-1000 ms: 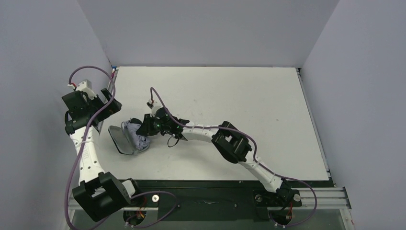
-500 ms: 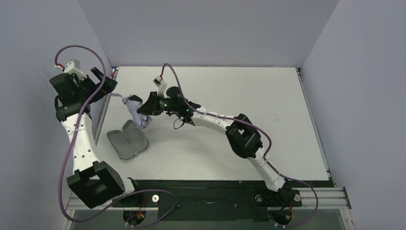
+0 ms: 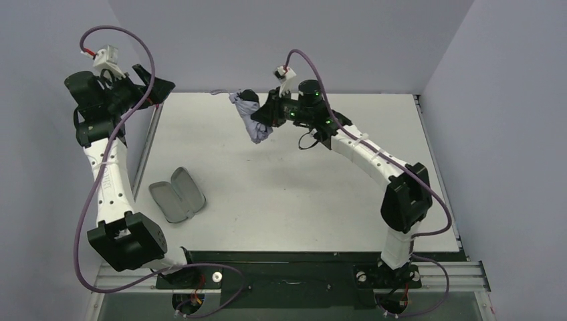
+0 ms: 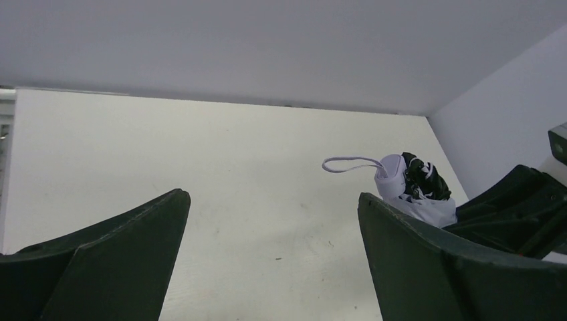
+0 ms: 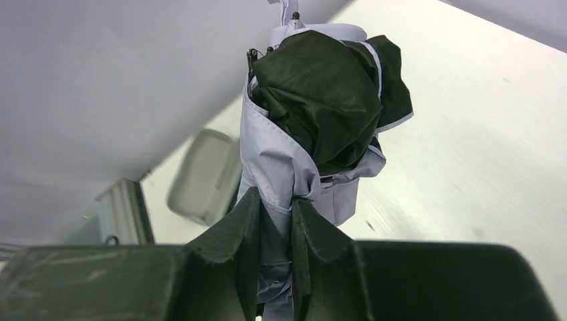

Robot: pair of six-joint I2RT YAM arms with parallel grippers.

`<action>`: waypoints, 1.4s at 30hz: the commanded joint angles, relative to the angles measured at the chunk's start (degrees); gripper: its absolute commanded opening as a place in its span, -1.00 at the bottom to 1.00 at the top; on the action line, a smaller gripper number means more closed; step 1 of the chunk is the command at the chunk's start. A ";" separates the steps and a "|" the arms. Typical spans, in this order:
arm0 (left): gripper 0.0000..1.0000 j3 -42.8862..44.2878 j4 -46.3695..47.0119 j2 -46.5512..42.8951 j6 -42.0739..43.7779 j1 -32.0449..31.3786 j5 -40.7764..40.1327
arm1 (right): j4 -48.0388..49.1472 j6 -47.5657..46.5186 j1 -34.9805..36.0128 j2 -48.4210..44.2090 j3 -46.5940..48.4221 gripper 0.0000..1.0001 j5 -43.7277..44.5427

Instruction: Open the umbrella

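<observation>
Above the far half of the white table (image 3: 301,194), the compact umbrella of pale lavender-white fabric (image 3: 253,120) hangs in the air, folded and bunched up, not opened. The right arm's jaws are clamped together on a fold of its pale canopy cloth; in the right wrist view the two dark fingers pinch the fabric from both sides. Beyond that grip the cloth bulges into a loose bundle with the black inner side turned outward. The small pale round handle (image 4: 391,176) sits at the end farthest from the jaws, and its thin loop strap (image 4: 348,162) sticks out sideways toward the left arm.

The white-and-black right arm (image 3: 374,157) reaches from its base at the near edge up and across toward the back wall. The left arm (image 3: 107,174) is raised at the far left corner of the table, well apart from the umbrella. The left arm's jaws stand wide apart with nothing between them, and the umbrella shows beyond the right-hand one in the distance.

Nearer the left arm's base, a small pale grey sleeve (image 3: 177,194) lies flat on the table, by itself, well apart from the umbrella.
</observation>
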 commanded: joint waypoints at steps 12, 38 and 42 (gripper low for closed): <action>0.94 3.47 -19.18 1.85 36.30 -30.79 1.90 | -35.92 -64.57 -9.47 -31.38 -18.75 -1.00 3.56; 0.94 24.24 -39.04 28.64 24.15 -61.70 10.05 | -47.44 -133.14 -4.91 -48.70 -34.33 -1.00 4.46; 0.94 19.61 -34.25 28.19 22.07 -63.04 10.40 | -45.84 -136.18 -4.74 -49.53 -34.92 -1.00 2.19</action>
